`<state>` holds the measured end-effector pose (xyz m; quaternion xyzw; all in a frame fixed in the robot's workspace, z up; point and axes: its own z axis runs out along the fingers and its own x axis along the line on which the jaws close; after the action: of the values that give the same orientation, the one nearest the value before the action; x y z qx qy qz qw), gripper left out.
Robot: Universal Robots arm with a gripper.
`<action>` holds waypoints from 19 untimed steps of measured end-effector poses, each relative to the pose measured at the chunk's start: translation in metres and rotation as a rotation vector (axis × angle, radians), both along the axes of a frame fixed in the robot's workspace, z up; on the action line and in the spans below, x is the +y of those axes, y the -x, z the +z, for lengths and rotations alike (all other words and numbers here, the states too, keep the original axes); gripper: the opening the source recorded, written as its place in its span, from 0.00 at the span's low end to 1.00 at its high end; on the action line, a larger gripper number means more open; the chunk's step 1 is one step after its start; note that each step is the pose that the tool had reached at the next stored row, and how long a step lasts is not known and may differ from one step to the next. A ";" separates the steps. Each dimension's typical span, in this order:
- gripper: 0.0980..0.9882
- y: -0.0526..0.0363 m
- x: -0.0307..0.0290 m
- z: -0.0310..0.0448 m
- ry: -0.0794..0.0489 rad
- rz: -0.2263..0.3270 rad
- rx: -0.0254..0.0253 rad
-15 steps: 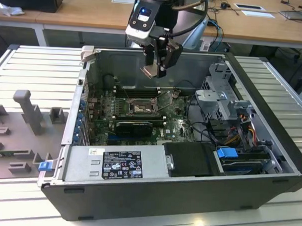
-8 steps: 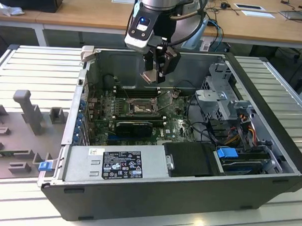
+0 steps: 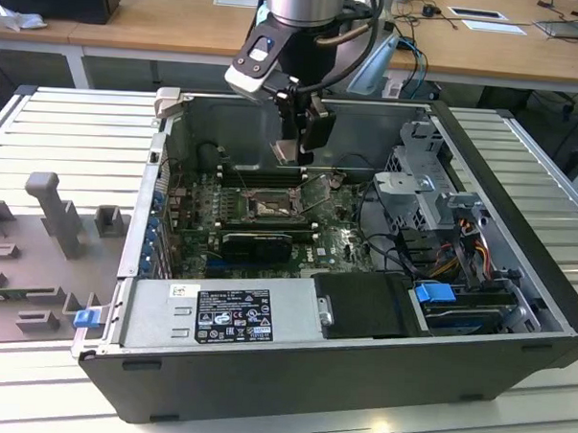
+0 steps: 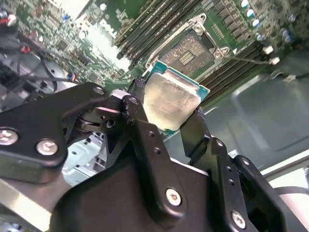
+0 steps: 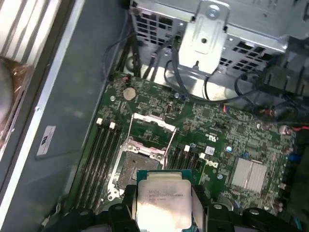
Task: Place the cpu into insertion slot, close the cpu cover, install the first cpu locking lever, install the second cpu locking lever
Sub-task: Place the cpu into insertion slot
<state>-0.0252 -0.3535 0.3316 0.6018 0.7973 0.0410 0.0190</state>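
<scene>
Gripper (image 4: 166,108) is clamped on the chip (image 4: 174,94) by its edges, hanging well above the open socket (image 5: 131,166), cover (image 5: 153,121) flipped up beyond. Risk: a tilted or off-centre drop could bend socket pins.

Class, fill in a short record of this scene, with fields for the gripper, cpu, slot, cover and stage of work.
gripper: shut on cpu, above board
cpu: gripped at two opposite edges, metal top showing in both wrist views
slot: empty
cover: swung open, board visible through its window
stage: cpu not yet in slot; cover not closed
</scene>
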 end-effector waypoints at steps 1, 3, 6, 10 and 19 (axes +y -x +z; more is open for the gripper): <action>0.50 0.0000 0.0000 -0.0007 0.000 -0.024 0.0000; 0.50 0.0000 0.0000 -0.0022 0.000 -0.083 0.0000; 0.50 0.0000 0.0000 -0.0050 0.000 -0.156 0.0005; 0.50 0.0002 0.0000 -0.0080 0.000 -0.190 0.0022; 0.50 0.0002 0.0005 -0.0224 0.000 -0.222 0.0038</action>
<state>-0.0254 -0.3531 0.3092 0.6867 0.7256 0.0374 0.0220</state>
